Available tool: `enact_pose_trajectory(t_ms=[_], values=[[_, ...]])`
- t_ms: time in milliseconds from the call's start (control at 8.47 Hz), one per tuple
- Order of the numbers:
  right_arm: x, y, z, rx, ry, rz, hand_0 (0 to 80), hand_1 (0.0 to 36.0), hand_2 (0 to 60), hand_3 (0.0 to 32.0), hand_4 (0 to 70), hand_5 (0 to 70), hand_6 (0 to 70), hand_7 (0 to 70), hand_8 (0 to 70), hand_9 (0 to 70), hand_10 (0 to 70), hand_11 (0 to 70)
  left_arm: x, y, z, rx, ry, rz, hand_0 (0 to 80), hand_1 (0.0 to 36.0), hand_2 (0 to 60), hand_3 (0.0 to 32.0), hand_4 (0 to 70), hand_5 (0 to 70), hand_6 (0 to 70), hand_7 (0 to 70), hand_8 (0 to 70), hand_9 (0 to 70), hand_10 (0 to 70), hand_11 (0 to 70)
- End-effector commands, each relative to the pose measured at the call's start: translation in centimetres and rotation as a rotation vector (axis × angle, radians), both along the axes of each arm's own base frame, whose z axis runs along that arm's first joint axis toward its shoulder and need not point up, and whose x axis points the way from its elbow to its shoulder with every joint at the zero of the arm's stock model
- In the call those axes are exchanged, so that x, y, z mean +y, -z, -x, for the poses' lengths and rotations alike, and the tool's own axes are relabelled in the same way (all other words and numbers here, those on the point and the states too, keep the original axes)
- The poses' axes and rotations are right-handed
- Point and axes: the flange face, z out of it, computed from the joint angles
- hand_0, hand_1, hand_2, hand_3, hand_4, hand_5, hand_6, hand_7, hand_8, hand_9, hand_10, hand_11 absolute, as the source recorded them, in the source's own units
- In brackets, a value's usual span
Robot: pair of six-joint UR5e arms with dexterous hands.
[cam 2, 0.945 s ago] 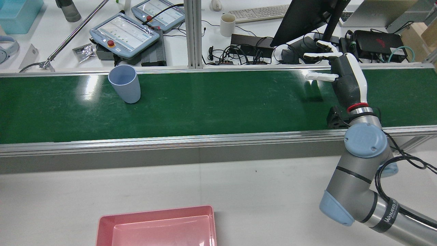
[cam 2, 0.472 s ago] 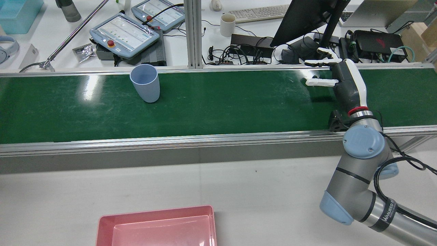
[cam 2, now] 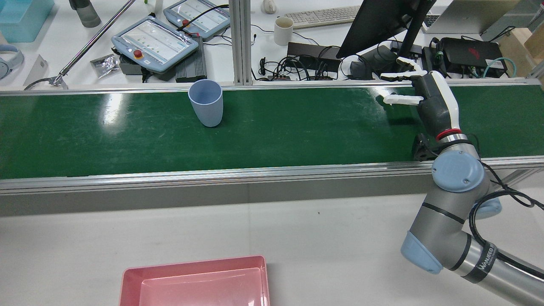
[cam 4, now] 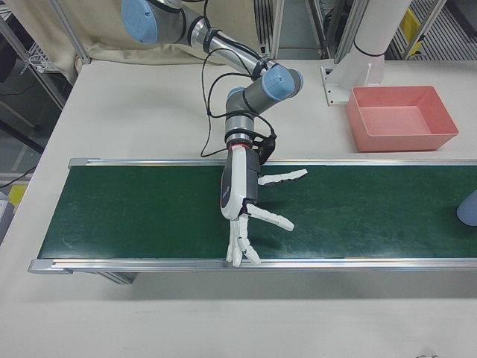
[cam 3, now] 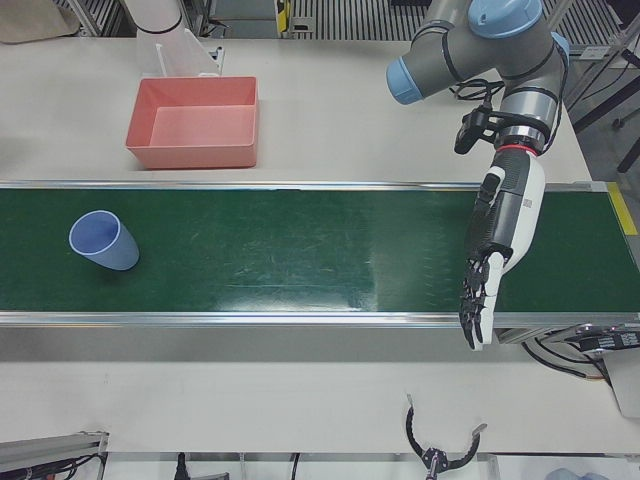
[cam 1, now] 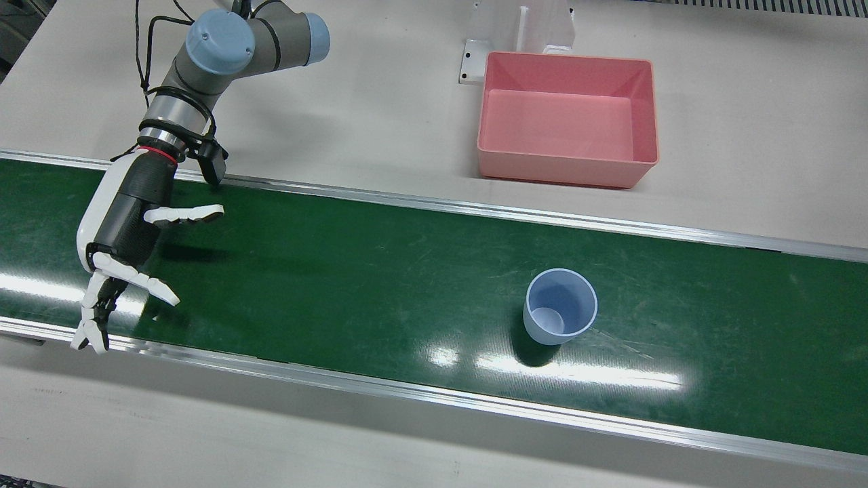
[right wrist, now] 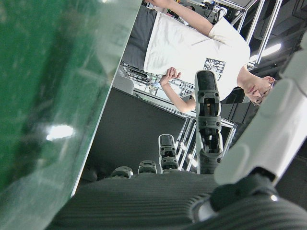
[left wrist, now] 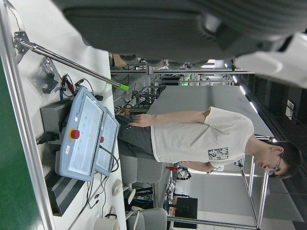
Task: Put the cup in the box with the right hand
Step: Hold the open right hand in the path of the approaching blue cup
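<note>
Green conveyor belt (cam 2: pixel 297 136) runs the width of the station, and the rear view takes in the cluttered desk behind it, with two teach pendants (cam 2: pixel 155 40), a keyboard (cam 2: pixel 323 16) and a white mug (cam 2: pixel 283 30); the front view alone looks straight down into the things on the table. The right arm (cam 2: pixel 457 199) reaches over the belt's end, and in the rear view white lettering on a dark band near its elbow seems to read "WANJEED", though it is too small to be sure. The pink box (cam 1: pixel 568 118) sits empty on the pale table beside the belt, on the robot's side. The right hand (cam 1: pixel 129 234) hovers over the belt, released and holding nothing, fingers (cam 1: pixel 183 215) spread apart and pointing across the belt toward the operators' edge. The left hand is set wide open, though its own camera shows only a dark edge of it. The blue cup (cam 1: pixel 560 316) stands upright on the belt, mouth up, long axis vertical, well apart from the hand and about midway between the belt's rails. The hand views catch a person in a white T-shirt (left wrist: pixel 192 136) with a small unreadable print.
</note>
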Motion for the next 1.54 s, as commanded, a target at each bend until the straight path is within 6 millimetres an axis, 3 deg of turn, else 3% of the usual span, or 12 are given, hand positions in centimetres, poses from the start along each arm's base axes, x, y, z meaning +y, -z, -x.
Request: enact_pose_trajectory(t_ms=[0,118,236,472,591,1063,1299,1417], values=[[-0.2,0.2,-0.2,0.003,0.006,-0.003,45.9,0.0,0.0,0.0,45.7,0.4,3.7,24.3,0.9,4.7,0.2,0.3,0.0,0.0,0.0,0.000,0.000,0.001,0.0,0.0,0.0,0.0,0.0,0.0,0.0,0.0,0.0,0.0,0.0,0.0],[-0.2,0.1,-0.1,0.007,0.027,-0.001,45.9,0.0,0.0,0.0,53.6,0.0,3.8,24.4,1.2,4.7,0.5,0.5,0.0,0.0,0.0,0.000,0.000,0.000,0.0,0.0,0.0,0.0,0.0,0.0,0.0,0.0,0.0,0.0,0.0,0.0],[-0.1,-0.1,-0.1,0.011,0.038,0.001,45.9,0.0,0.0,0.0,56.0,0.0,3.8,24.5,1.2,4.9,0.2,0.2,0.0,0.0,0.0,0.000,0.000,0.001,0.0,0.0,0.0,0.0,0.0,0.0,0.0,0.0,0.0,0.0,0.0,0.0],[0.2,-0.6,-0.5,0.018,0.044,0.007,46.7,1.0,0.0,0.4,43.4,0.9,3.5,22.9,1.2,4.8,0.0,0.0,0.0,0.0,0.0,0.000,0.000,0.001,0.0,0.0,0.0,0.0,0.0,0.0,0.0,0.0,0.0,0.0,0.0,0.0],[0.2,-1.0,-0.8,0.024,0.056,0.014,47.8,4.3,0.0,4.4,35.1,2.1,3.3,21.8,1.3,4.8,0.0,0.0,0.0,0.0,0.0,0.000,0.000,0.001,0.0,0.0,0.0,0.0,0.0,0.0,0.0,0.0,0.0,0.0,0.0,0.0],[-0.1,-0.9,-1.6,0.034,0.044,0.012,46.8,1.0,0.0,9.2,33.1,1.4,2.5,21.3,1.2,4.7,0.0,0.0,0.0,0.0,0.0,0.000,0.000,0.001,0.0,0.0,0.0,0.0,0.0,0.0,0.0,0.0,0.0,0.0,0.0,0.0],[-0.3,-0.5,-1.2,0.065,0.085,0.005,46.7,1.1,0.0,5.4,37.3,1.2,2.8,21.2,1.1,4.5,0.0,0.0,0.0,0.0,0.0,0.000,0.000,0.001,0.0,0.0,0.0,0.0,0.0,0.0,0.0,0.0,0.0,0.0,0.0,0.0],[-0.4,-0.3,-1.2,0.071,0.086,0.002,46.9,1.2,0.0,5.4,36.6,1.2,2.9,21.3,1.2,4.7,0.0,0.0,0.0,0.0,0.0,0.000,0.000,0.001,0.0,0.0,0.0,0.0,0.0,0.0,0.0,0.0,0.0,0.0,0.0,0.0]])
